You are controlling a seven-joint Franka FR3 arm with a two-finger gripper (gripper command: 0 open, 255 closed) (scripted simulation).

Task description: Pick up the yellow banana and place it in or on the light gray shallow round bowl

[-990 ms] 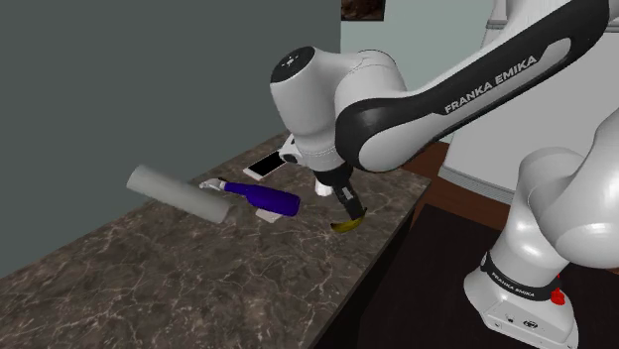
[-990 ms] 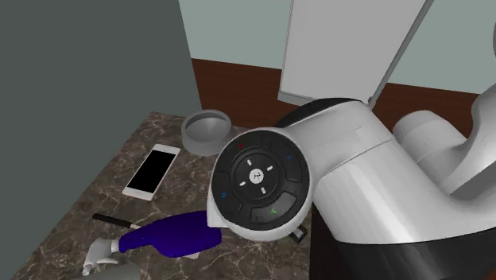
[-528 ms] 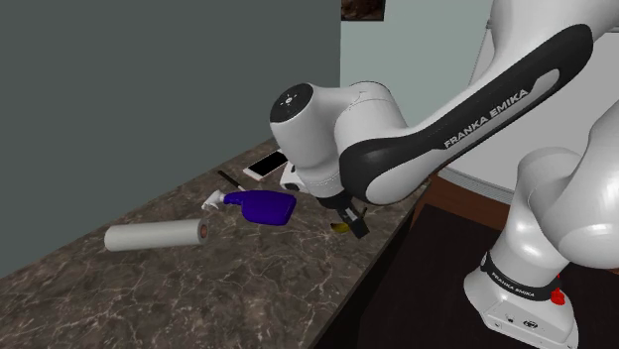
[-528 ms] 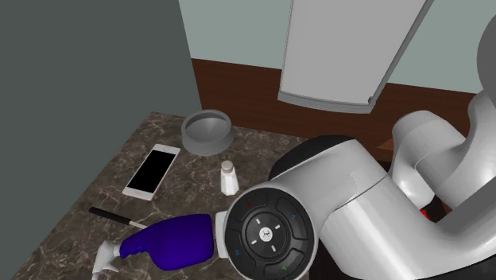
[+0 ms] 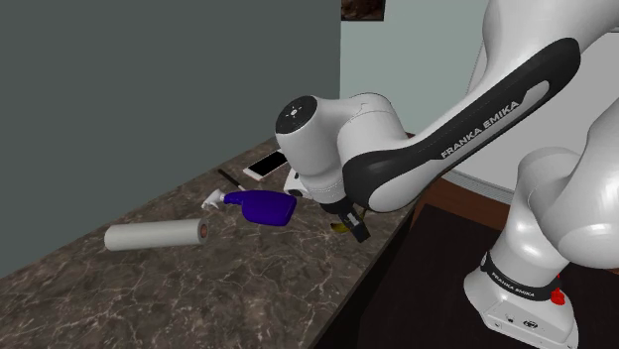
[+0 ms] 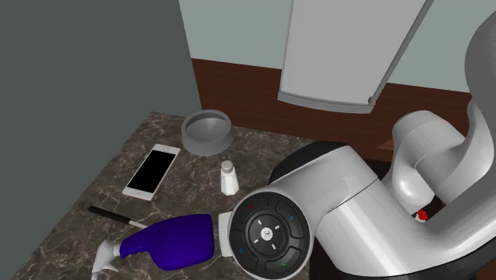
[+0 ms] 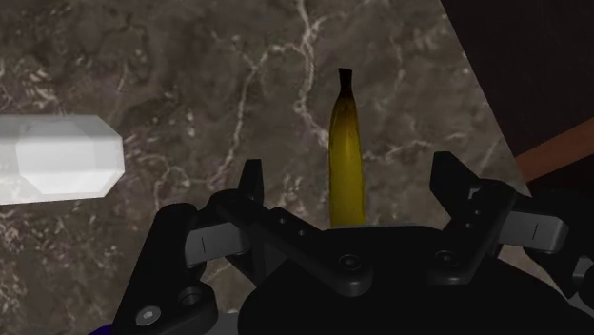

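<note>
Found end effector (image 7: 349, 176) spread, straddling banana (image 7: 346, 133) without touching. Located banana flat on counter (image 7: 190, 57) by its edge, toward shoulder view's right. Judged light, soft-skinned, bruisable, curved: recommend gentle pinch at thick middle, across width.

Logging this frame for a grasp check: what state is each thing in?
banana: flat on counter, not held
gripper: open, straddling banana, not touching
bowl: upright, empty
spray bottle: on its side
shaker: upright
phone: face up, screen dark
grey cylinder: on its side
</note>
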